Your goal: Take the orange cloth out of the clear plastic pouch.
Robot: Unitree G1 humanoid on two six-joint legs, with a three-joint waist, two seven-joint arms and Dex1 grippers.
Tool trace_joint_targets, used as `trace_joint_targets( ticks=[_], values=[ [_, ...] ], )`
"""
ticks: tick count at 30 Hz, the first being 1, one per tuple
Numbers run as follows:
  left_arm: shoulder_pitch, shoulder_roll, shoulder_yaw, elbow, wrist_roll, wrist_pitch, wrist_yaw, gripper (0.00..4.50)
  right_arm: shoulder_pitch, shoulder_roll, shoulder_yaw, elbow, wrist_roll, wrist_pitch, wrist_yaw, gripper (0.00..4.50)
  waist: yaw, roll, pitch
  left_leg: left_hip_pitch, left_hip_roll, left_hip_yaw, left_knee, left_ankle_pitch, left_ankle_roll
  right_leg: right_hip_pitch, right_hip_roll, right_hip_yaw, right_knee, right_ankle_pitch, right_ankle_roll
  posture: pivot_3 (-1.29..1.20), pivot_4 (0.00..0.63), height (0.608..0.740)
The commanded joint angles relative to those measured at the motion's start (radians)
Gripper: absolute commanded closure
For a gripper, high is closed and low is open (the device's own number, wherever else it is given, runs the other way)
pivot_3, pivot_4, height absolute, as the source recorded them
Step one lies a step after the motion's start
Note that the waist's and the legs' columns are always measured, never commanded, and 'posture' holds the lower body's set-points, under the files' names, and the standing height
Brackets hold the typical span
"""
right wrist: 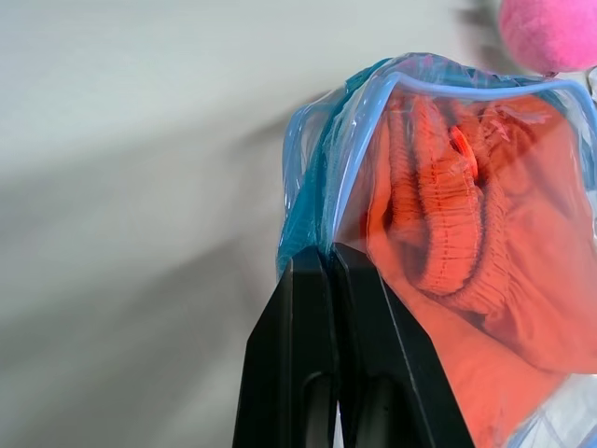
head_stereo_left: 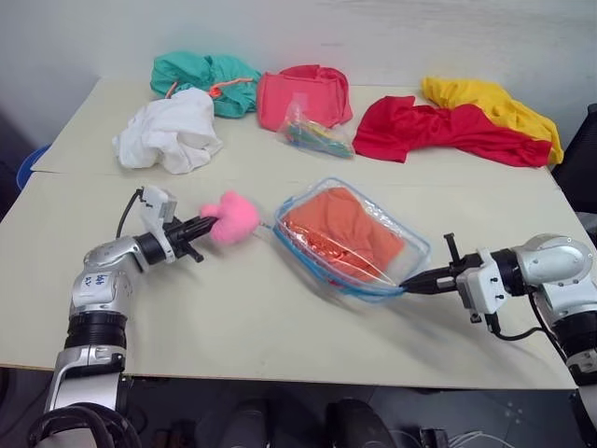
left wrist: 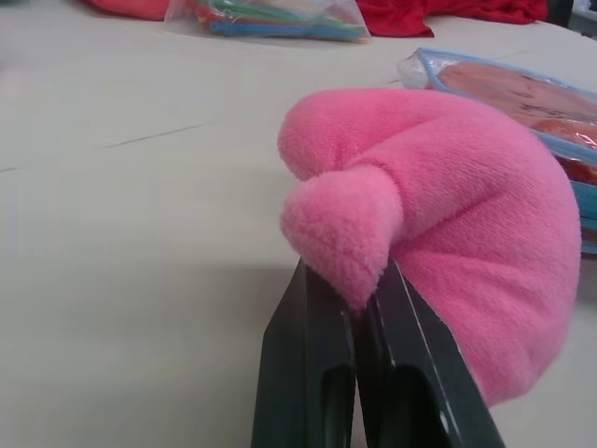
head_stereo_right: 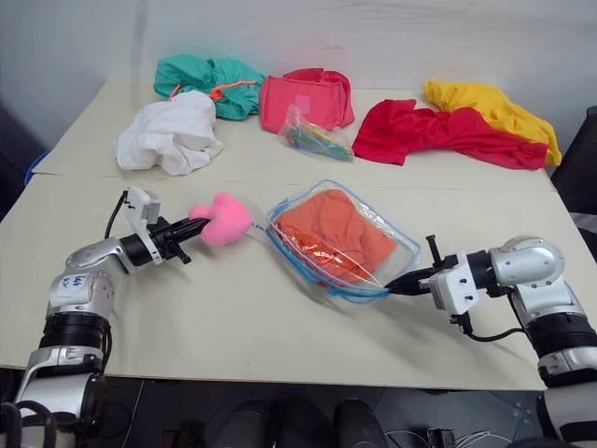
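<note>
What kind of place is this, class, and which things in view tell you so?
Probably a robot test room or lab: a plain pale table against a bare wall, with loose cloths such as the red cloth and white cloth set out like practice props.

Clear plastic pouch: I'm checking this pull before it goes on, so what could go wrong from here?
The left gripper holds only the pink pompom, so its attachment may tear or slip free. The right gripper pinches just a corner of the clear plastic pouch; that grip could slide off. The orange cloth sits fully inside and may simply drag along.
</note>
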Motion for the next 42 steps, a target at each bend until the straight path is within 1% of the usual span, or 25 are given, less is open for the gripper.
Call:
trace_joint_targets(
  ticks=[1, 2, 3, 5, 6, 8, 10, 11, 12, 15, 16, 19, 20, 23, 25, 29, 32, 34, 37, 42],
  values=[
    [0.039, 0.023, 0.039, -0.083, -0.015, 0.035, 0.027, 4.5, 0.028, -0.012, -0.044, -0.026, 0.027, 0.102, -0.002, 4.47, 0.0, 0.0, 0.0, 0.0, 0.0, 0.0, 0.0, 0.0, 0.0, 0.0, 0.0, 0.0, 0.0, 0.0, 0.0, 0.0, 0.15, 0.74],
    [0.053, 0.036, 0.034, -0.094, -0.007, 0.068, 0.037, 4.26, 0.045, -0.013, -0.049, -0.051, 0.043, 0.176, -0.018, 4.5, 0.001, 0.0, 0.0, 0.0, 0.0, 0.0, 0.0, 0.0, 0.0, 0.0, 0.0, 0.0, 0.0, 0.0, 0.0, 0.0, 0.15, 0.74],
    [0.066, 0.047, 0.029, -0.108, -0.006, 0.102, 0.034, 3.98, 0.06, -0.015, -0.052, -0.073, 0.051, 0.228, -0.026, 4.28, 0.001, 0.0, 0.0, 0.0, 0.0, 0.0, 0.0, 0.0, 0.0, 0.0, 0.0, 0.0, 0.001, 0.0, 0.0, 0.0, 0.15, 0.74],
    [0.095, 0.063, 0.03, -0.15, -0.007, 0.11, 0.023, 3.43, 0.092, -0.023, -0.066, -0.108, 0.051, 0.281, -0.037, 3.79, 0.001, 0.0, 0.0, 0.0, 0.0, 0.0, 0.0, 0.0, 0.0, 0.0, 0.0, 0.0, 0.001, 0.0, 0.0, 0.0, 0.15, 0.74],
    [0.107, 0.07, 0.033, -0.172, -0.012, 0.108, 0.016, 3.15, 0.108, -0.023, -0.08, -0.121, 0.049, 0.286, -0.046, 3.5, 0.002, 0.0, 0.0, 0.0, 0.0, 0.0, 0.0, 0.0, 0.0, 0.0, 0.0, 0.0, 0.001, 0.0, 0.0, 0.0, 0.15, 0.74],
    [0.125, 0.091, 0.05, -0.197, -0.022, 0.083, -0.008, 2.5, 0.157, -0.038, -0.12, -0.165, 0.057, 0.326, -0.067, 2.73, 0.003, 0.0, 0.0, 0.0, 0.0, 0.0, 0.0, 0.0, 0.0, 0.0, -0.001, 0.001, 0.001, 0.0, 0.0, 0.0, 0.15, 0.74],
    [0.162, 0.142, 0.08, -0.19, -0.032, 0.005, -0.104, 1.91, 0.259, -0.088, -0.184, -0.267, 0.099, 0.426, -0.093, 2.07, 0.008, 0.0, 0.0, 0.0, 0.0, 0.0, 0.0, 0.0, 0.0, 0.0, -0.001, 0.0, 0.0, 0.0, 0.0, 0.0, 0.15, 0.74],
    [0.173, 0.159, 0.091, -0.183, -0.034, -0.023, -0.137, 1.9, 0.296, -0.103, -0.21, -0.31, 0.115, 0.472, -0.108, 1.73, 0.012, 0.0, 0.0, 0.0, 0.0, 0.0, 0.0, 0.0, 0.0, 0.0, -0.001, 0.001, 0.0, 0.0, 0.0, 0.0, 0.15, 0.74],
    [0.177, 0.187, 0.094, -0.156, -0.017, -0.09, -0.177, 1.9, 0.343, -0.122, -0.242, -0.365, 0.133, 0.528, -0.128, 1.39, 0.016, 0.0, 0.0, -0.001, 0.0, 0.0, -0.001, 0.0, 0.0, 0.0, -0.001, 0.0, -0.001, 0.0, 0.0, 0.0, 0.15, 0.74],
    [0.147, 0.245, 0.087, -0.104, 0.011, -0.249, -0.273, 1.32, 0.457, -0.147, -0.331, -0.5, 0.168, 0.622, -0.18, 0.38, 0.024, 0.0, 0.0, -0.001, 0.0, 0.0, -0.001, 0.0, 0.0, 0.0, 0.0, 0.0, -0.002, 0.0, 0.0, 0.0, 0.15, 0.74],
    [0.119, 0.254, 0.055, -0.109, 0.037, -0.323, -0.309, 1.04, 0.491, -0.135, -0.363, -0.544, 0.178, 0.626, -0.2, 0.03, 0.024, 0.0, 0.0, 0.0, 0.0, 0.0, -0.001, 0.0, 0.0, 0.0, 0.0, 0.0, -0.004, 0.0, 0.0, 0.0, 0.15, 0.74],
    [0.029, 0.235, -0.056, -0.124, 0.099, -0.483, -0.404, 0.07, 0.574, -0.081, -0.433, -0.673, 0.221, 0.692, -0.287, 0.0, 0.04, 0.0, 0.0, 0.0, -0.001, -0.001, 0.0, 0.0, 0.0, 0.002, -0.001, -0.001, -0.005, 0.0, 0.0, 0.0, 0.15, 0.74],
    [0.01, 0.223, -0.079, -0.12, 0.109, -0.515, -0.421, 0.03, 0.591, -0.069, -0.444, -0.701, 0.226, 0.708, -0.303, 0.0, 0.044, 0.0, 0.0, 0.0, -0.002, -0.001, 0.0, 0.0, 0.0, 0.002, -0.001, 0.0, -0.005, 0.0, 0.0, 0.0, 0.15, 0.74],
    [-0.079, 0.134, -0.201, -0.092, 0.165, -0.635, -0.477, 0.03, 0.659, 0.002, -0.456, -0.778, 0.194, 0.681, -0.353, 0.0, 0.053, 0.0, 0.0, 0.0, -0.003, 0.0, 0.0, -0.001, 0.001, 0.002, -0.001, 0.0, -0.004, 0.0, 0.0, 0.0, 0.15, 0.74],
    [-0.156, 0.057, -0.276, -0.008, 0.214, -0.707, -0.497, 0.03, 0.692, 0.066, -0.46, -0.83, 0.174, 0.66, -0.409, 0.0, 0.054, 0.0, 0.0, -0.001, -0.003, 0.0, 0.0, -0.001, 0.001, 0.002, 0.0, -0.002, -0.004, 0.0, 0.0, 0.0, 0.15, 0.74],
    [-0.28, -0.052, -0.361, 0.157, 0.278, -0.834, -0.515, 0.03, 0.718, 0.152, -0.46, -0.939, 0.187, 0.724, -0.523, 0.0, 0.045, -0.001, 0.0, -0.002, -0.003, 0.002, 0.0, -0.001, 0.001, 0.0, 0.001, -0.003, -0.002, 0.0, 0.001, 0.0, 0.15, 0.74],
    [-0.35, -0.119, -0.393, 0.26, 0.327, -0.908, -0.47, 0.03, 0.756, 0.181, -0.452, -0.977, 0.163, 0.736, -0.557, 0.0, 0.038, -0.001, 0.0, -0.001, -0.002, 0.003, 0.0, -0.001, 0.001, -0.001, 0.001, -0.008, 0.0, 0.0, 0.001, 0.0, 0.15, 0.74],
    [-0.382, -0.147, -0.417, 0.322, 0.371, -0.968, -0.446, 0.03, 0.783, 0.193, -0.453, -0.997, 0.149, 0.739, -0.575, 0.0, 0.038, -0.001, 0.0, -0.001, -0.002, 0.003, 0.0, -0.001, 0.001, -0.001, 0.001, -0.01, 0.001, 0.0, 0.001, 0.0, 0.15, 0.74],
    [-0.412, -0.16, -0.457, 0.394, 0.428, -1.08, -0.436, 0.03, 0.81, 0.204, -0.461, -1.022, 0.143, 0.747, -0.599, 0.0, 0.038, -0.001, 0.0, -0.001, -0.002, 0.004, 0.0, -0.001, 0.001, -0.001, 0.0, -0.011, 0.001, 0.0, 0.001, 0.0, 0.15, 0.74],
    [-0.449, -0.191, -0.459, 0.469, 0.451, -1.129, -0.382, 0.03, 0.838, 0.204, -0.485, -1.029, 0.145, 0.749, -0.609, 0.0, 0.043, -0.001, 0.001, -0.001, -0.002, 0.003, 0.0, 0.0, 0.001, -0.001, 0.0, -0.011, 0.001, 0.0, 0.001, 0.0, 0.15, 0.74]
  ],
)
